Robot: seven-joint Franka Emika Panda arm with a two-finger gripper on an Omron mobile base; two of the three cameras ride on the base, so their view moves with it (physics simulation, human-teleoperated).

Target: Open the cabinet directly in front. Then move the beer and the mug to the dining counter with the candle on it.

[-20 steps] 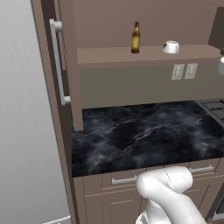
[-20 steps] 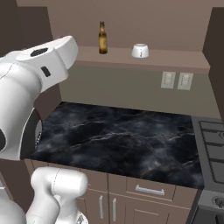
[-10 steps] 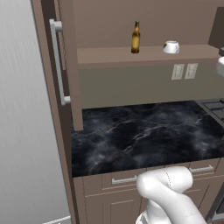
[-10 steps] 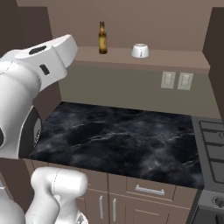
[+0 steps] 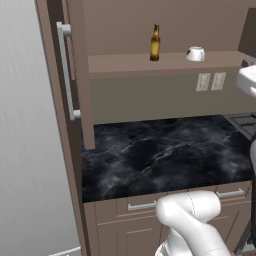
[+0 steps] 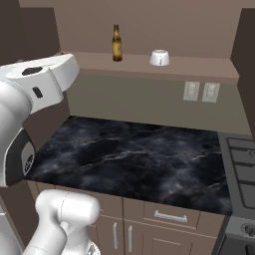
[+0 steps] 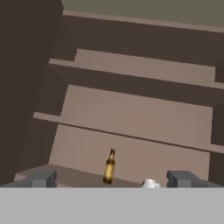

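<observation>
Cabinet point(image 7: 131, 109) shelves are facing the gripper point(image 7: 111, 178), whose fingers are standing spread wide and holding nothing. On the bottom shelf the beer point(image 7: 109, 166) is standing upright, with the mug point(image 7: 151, 183) just to its right, the two apart. The higher shelves are lying bare. The open door point(image 5: 70, 75) is standing at the left. Below, the black marble worktop point(image 6: 134, 159) is stretching toward the stove point(image 6: 241, 159).
</observation>
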